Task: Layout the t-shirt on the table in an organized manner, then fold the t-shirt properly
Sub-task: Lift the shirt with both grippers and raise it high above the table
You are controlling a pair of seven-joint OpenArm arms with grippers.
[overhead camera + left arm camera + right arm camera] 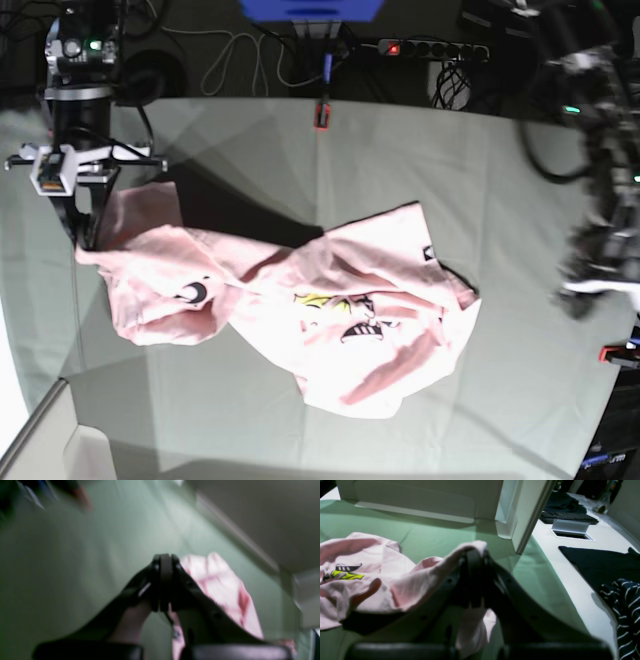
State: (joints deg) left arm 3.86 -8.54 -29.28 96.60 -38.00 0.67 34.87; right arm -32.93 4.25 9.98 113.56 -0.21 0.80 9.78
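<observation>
R gripper (476,555) sits closest to my cam, jaws pinched fully together on a pink edge of the t-shirt (330,310), fabric draped over the fingertip and hanging below it. In the base view that arm stands at the shirt's far-left corner, cloth stretched up toward it. L gripper (165,561) is also closed tight but empty, w/ the pink cloth lying beyond the jaws; the wrist view is badly blurred and the base view smears that arm at the right edge, well apart from the main heap. Shirt lies crumpled mid table (250,150), print side up, a sleeve folded over. Still in the laying-out step, I reckon. To do it well I'd keep the R pinch firm, grasp another corner w/ L, pull the corners apart evenly, lift just enough to shake folds out, then lower flat w/o dragging the green cover.
</observation>
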